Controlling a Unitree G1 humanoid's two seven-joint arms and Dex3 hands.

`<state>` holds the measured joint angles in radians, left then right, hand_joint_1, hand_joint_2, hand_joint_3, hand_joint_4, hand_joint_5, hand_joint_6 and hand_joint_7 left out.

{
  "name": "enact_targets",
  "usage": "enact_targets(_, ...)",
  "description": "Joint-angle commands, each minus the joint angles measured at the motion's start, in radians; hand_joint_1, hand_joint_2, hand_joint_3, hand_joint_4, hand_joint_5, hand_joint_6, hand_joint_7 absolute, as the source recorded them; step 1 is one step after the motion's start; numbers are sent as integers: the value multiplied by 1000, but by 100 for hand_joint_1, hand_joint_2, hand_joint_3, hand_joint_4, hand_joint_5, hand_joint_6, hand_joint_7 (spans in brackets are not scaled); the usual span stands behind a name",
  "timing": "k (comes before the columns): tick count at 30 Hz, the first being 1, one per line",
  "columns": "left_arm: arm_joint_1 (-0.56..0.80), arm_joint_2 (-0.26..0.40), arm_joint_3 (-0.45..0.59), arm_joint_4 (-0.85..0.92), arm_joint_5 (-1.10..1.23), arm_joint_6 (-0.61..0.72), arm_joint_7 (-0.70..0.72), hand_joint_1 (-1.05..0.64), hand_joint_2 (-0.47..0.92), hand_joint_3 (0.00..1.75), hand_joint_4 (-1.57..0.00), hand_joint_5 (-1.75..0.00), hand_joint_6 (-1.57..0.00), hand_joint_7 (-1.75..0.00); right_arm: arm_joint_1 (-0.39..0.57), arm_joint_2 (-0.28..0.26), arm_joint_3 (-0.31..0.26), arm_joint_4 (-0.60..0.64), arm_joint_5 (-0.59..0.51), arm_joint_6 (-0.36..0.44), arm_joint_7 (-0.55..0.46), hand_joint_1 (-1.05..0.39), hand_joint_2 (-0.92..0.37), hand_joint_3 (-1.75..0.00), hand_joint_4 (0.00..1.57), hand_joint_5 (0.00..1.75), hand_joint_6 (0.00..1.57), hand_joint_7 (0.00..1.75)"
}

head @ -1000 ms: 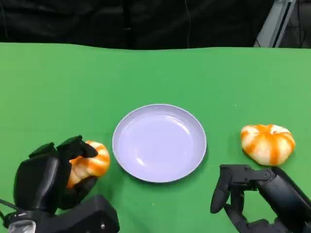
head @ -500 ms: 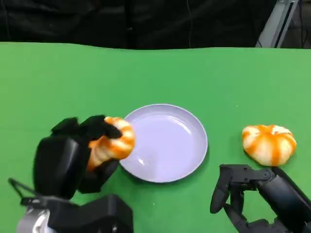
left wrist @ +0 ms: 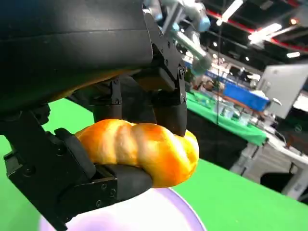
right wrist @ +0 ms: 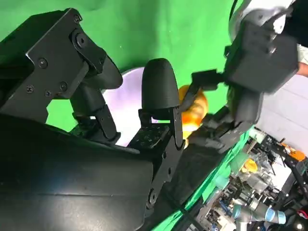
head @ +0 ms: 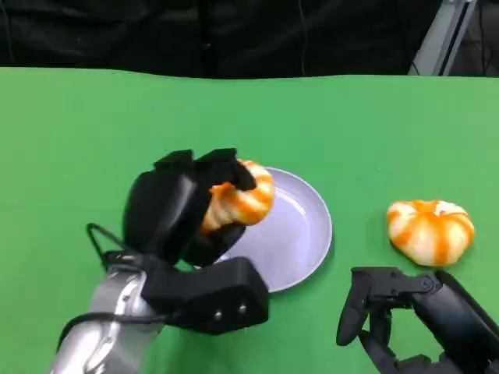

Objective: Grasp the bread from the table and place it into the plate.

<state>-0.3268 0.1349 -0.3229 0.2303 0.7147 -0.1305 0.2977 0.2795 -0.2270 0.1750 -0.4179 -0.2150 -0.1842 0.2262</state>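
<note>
My left hand (head: 183,209) grips an orange-and-cream striped bread (head: 242,201) and holds it in the air over the left part of the lilac plate (head: 300,234). In the left wrist view the bread (left wrist: 144,149) sits between the black fingers (left wrist: 168,103), with the plate (left wrist: 159,216) just beneath. A second striped bread (head: 430,230) lies on the green table to the right of the plate. My right hand (head: 405,312) hovers low near the table's front edge, just in front of that bread, fingers apart and holding nothing. The right wrist view shows the plate (right wrist: 126,110) and the held bread (right wrist: 192,113) beyond its fingers.
The green table (head: 93,132) stretches wide to the left and behind the plate. A dark backdrop (head: 234,35) closes off the far edge. A grey stand leg (head: 437,39) shows at the back right.
My left hand has lifted the bread from the table at the lower left and carried it up and right, from beside the plate's rim to over the plate. The right hand stayed still.
</note>
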Motion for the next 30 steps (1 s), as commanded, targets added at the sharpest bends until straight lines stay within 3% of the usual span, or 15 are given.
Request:
enact_targets(1,-69,-2,-31,7,-8,116,-168,-21,59,87,-65,-147,-67,-97,4,-9,-4,-22,5,8,3,9,-29,-139,84,165,81,130)
enact_targets(3,-90,18,-53,13,-2,136,-240,-26,82,39,-50,-95,-58,-49,5,-6,-3,-24,10,13,3,9,-29,-139,85,165,81,130)
enact_targets(5,-99,32,-69,11,6,156,-288,-39,90,24,-26,-66,-41,-23,7,-3,-1,-24,14,17,3,10,-30,-139,85,165,81,130)
enact_targets(8,-96,49,-97,1,27,175,-328,-56,92,21,-4,-43,-23,-8,8,-5,-1,-28,11,19,3,9,-29,-140,85,166,81,130)
enact_targets(11,-93,61,-115,-13,33,203,-381,-68,92,28,0,-10,-11,-1,6,-7,-1,-32,11,26,5,9,-28,-140,85,167,81,130)
enact_targets(18,-82,95,-127,-59,25,250,-488,-81,92,35,0,0,-1,0,5,-8,-3,-26,10,21,3,9,-28,-140,85,167,81,131)
enact_targets(25,-12,151,-55,-193,-67,208,-521,-71,92,33,-1,-1,-9,-4,4,-9,-3,-25,9,16,2,9,-27,-142,85,168,81,131)
enact_targets(30,91,179,49,-302,-188,149,-511,-63,92,31,-32,-20,-31,-14,2,-7,-3,-25,11,18,1,9,-28,-141,85,168,81,131)
